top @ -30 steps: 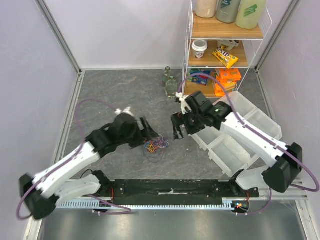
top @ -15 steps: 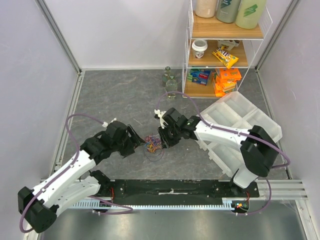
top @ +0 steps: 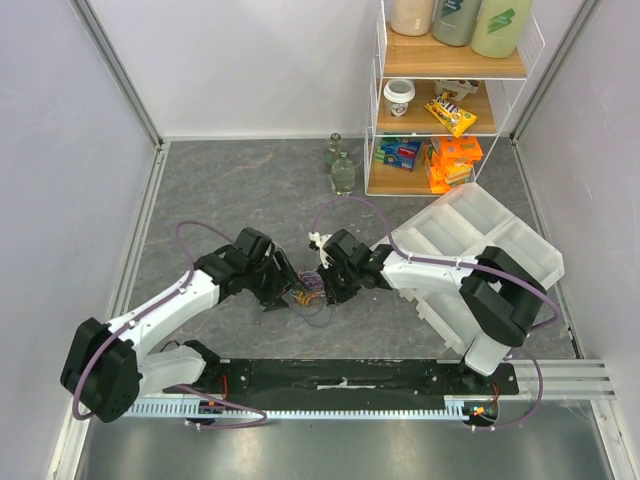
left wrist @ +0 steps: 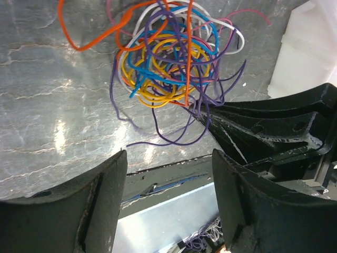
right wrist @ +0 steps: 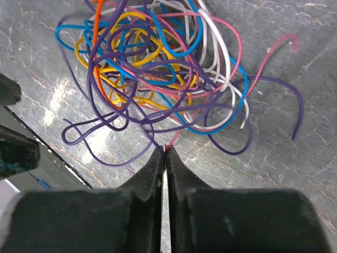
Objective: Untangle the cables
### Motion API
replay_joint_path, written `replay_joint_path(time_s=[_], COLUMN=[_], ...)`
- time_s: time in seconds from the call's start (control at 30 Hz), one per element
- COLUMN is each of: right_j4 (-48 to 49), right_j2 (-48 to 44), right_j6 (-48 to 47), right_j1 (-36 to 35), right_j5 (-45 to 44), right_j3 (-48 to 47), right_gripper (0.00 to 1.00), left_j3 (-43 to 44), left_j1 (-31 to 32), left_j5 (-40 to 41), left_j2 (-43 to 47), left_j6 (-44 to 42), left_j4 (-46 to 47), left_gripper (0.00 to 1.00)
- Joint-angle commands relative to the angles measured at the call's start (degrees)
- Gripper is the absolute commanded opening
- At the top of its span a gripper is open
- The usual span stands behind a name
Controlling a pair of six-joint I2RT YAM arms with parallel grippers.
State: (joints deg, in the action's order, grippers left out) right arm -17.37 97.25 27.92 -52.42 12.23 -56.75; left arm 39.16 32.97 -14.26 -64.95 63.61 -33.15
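One tangle of cables (top: 311, 289); two robot arms (top: 170, 308); two glass bottles (top: 343, 173) at the far side; one white divided tray (top: 520, 245) on the right; one shelf rack (top: 450, 66) holding three large containers (top: 455, 20), one cup (top: 399, 97), one yellow snack bag (top: 450, 113)

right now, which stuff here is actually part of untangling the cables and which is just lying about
For the job: tangle of thin coloured wires; open left gripper; right gripper, shut on one strand.
Lying about: translucent white plastic divided bin; two small glass bottles; white wire shelf of snack packets.
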Motion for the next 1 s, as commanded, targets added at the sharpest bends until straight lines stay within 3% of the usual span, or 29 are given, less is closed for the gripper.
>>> replay_joint_path(time_s=[0.0, 0.13, 0.23, 0.37, 0.5, 0.67, 0.77, 0.97], right_j4=[-2.5, -9.5, -10.1, -13.6, -20.2, -22.9, -24.6, -32.0], right_j2=[-4.5, -11.6, -16.3, -23.8, -29.7, -34.0, -33.1, -26.4], right_j6=[-0.8, -2.7, -3.0, -2.5, -3.1, -3.8, -4.9, -10.2], right_j1=[-0.3, -0.3, -0.3, -0.3, -0.3, -0.3, -0.3, -0.3], right_j5=[-5.4, -6.6, -3.0, -7.5, -15.1, -18.7, -19.5, -23.8], right_j3=[-3.0, -4.5, -2.5, -3.9, -9.9, -17.5, -24.9, -49.7], right_gripper=[0.00, 0.00, 0.00, 0.00, 0.00, 0.00, 0.00, 0.00], left_j3=[2.6, 4.3, 9.4, 14.4, 15.0, 15.2, 14.5, 11.7], left_j1=[-0.4, -1.1, -0.9, -1.3, -2.0, -2.2, -2.8, -7.0], left_j5=[-3.4, -10.9, -15.4, -8.4, -7.6, -8.2, -6.4, -2.9], left_j2=[-2.0, -10.8, -20.9, -27.0, -29.4, -31.5, -30.2, -24.8], left_j6=[-2.5, -5.2, -8.8, -10.8, -10.1, -9.3, -9.2, -10.6], left_j4=[6.2, 11.2, 10.9, 4.9, 6.0, 6.4, 6.3, 3.6], left_gripper=[0.71, 0.80, 0.77, 0.66, 0.65, 0.64, 0.56, 0.11])
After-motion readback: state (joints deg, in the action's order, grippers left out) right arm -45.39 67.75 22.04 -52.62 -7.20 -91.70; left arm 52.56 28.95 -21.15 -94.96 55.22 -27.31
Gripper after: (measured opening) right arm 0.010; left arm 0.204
